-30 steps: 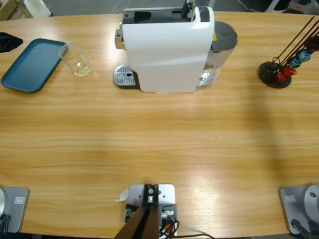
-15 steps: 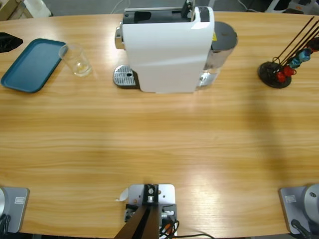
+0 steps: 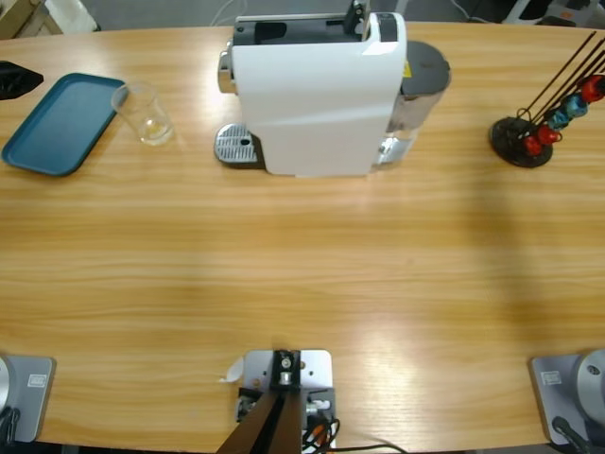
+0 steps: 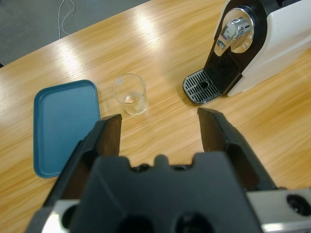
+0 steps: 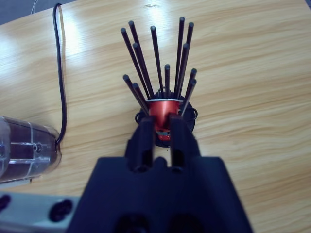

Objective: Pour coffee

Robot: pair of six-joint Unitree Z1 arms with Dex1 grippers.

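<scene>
No coffee shows in any view. A small clear glass [image 3: 144, 114] stands upright and looks empty between the blue tray [image 3: 57, 123] and the white coffee machine [image 3: 317, 95]. My left gripper [image 4: 160, 124] hangs open above the table. Beyond its jaws are the glass [image 4: 129, 93] and the machine's spout [image 4: 233, 36], and nothing is between the jaws. My right gripper [image 5: 163, 127] is shut to a narrow slit right above a red capsule [image 5: 163, 108] that sits among the black rods of the capsule holder [image 5: 160, 63]. Neither gripper is clearly seen in the high view.
The machine's metal drip grate [image 3: 236, 145] faces the glass. The capsule holder [image 3: 520, 142] with red and blue capsules stands at the far right. A black cable [image 5: 59, 73] and the clear water tank [image 5: 24, 145] lie left of the holder. A black part [image 3: 14, 78] pokes in at the left edge.
At the high view's right edge, a dark shape over the top of the capsule stack has gone and a red capsule now shows there. Nothing else moved.
</scene>
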